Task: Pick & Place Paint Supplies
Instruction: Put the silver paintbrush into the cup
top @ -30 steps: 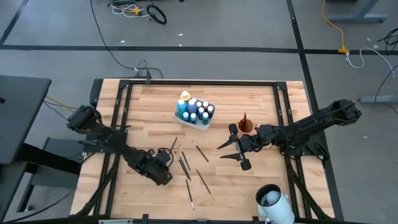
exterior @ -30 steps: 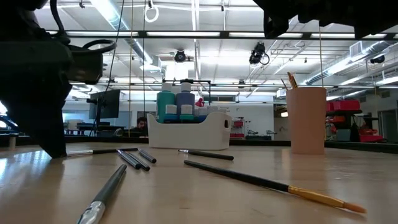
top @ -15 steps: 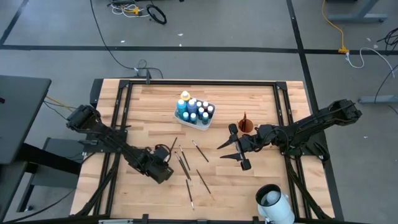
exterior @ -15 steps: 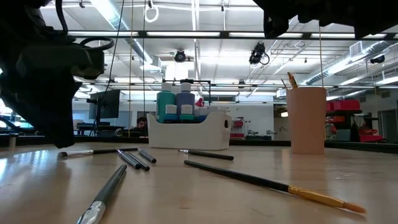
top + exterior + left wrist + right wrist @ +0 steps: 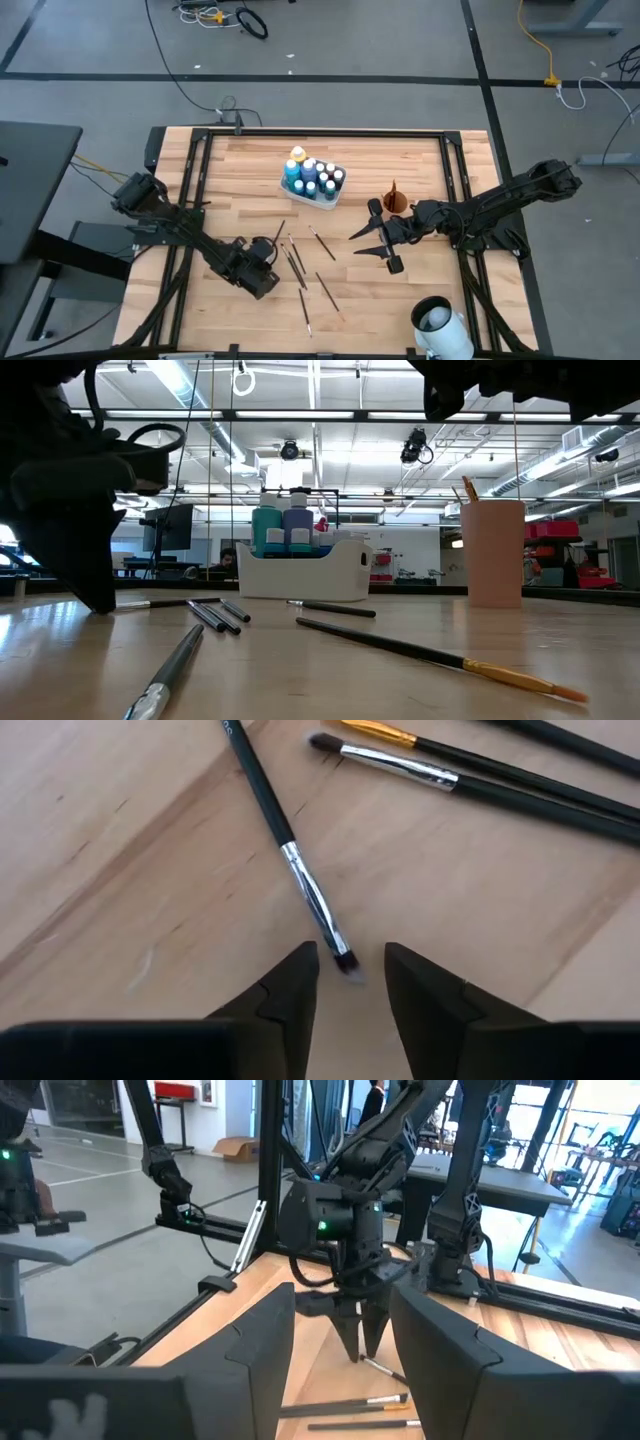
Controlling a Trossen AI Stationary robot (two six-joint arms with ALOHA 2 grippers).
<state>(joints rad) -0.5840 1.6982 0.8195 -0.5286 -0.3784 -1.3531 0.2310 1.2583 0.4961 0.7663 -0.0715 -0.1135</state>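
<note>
1. Paintbrushes (image 5: 300, 268) lie loose on the bare wood of the desk (image 5: 240, 170), scattered near its front centre, between the two arms.
2. One dark-handled brush (image 5: 288, 848) with a silver ferrule lies flat on the desk; its bristle tip sits in the gap between the left hand's fingertips in the left wrist view.
3. Further brushes (image 5: 470, 782) lie just beyond it, side by side; one has a gold ferrule.
4. In the low view, a long brush with a gold ferrule (image 5: 430, 653) lies near the camera, and a cluster of short dark brushes (image 5: 215, 615) lies to its left.
5. Blue, teal and yellow paint bottles (image 5: 312, 176) with white caps stand upright in the white tray (image 5: 295, 192), toward the back centre of the desk.
6. An orange-brown cup (image 5: 395, 201) stands to the right of the tray, with a brush handle protruding from it.
7. The left hand (image 5: 262, 255) is lowered close to the desk at the left end of the scattered brushes, fingers parted a little, gripping nothing.
8. The right hand (image 5: 372, 243) hovers beside the cup, fingers partly open and empty.
</note>
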